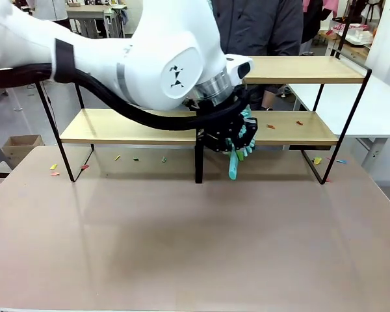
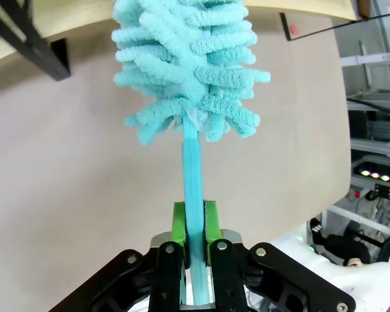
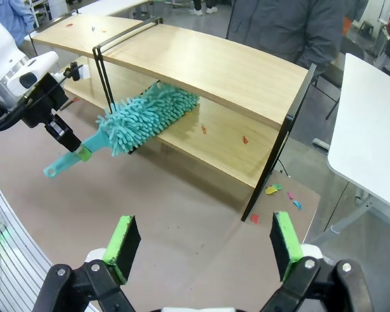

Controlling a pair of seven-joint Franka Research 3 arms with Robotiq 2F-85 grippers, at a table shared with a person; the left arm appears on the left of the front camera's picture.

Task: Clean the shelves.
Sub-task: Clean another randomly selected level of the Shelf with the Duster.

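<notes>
Brownish table (image 1: 182, 260); shelves (image 1: 130, 127) along far edge, person (image 1: 260, 26) behind. Left gripper (image 2: 195, 218) clamped tight on handle of teal duster (image 2: 188, 71). Duster head in between upper and lower boards, beside centre post. Right gripper (image 3: 205, 237) spread wide, holding nothing. Coloured scraps (image 1: 270, 126) on lower board, more on table.
</notes>
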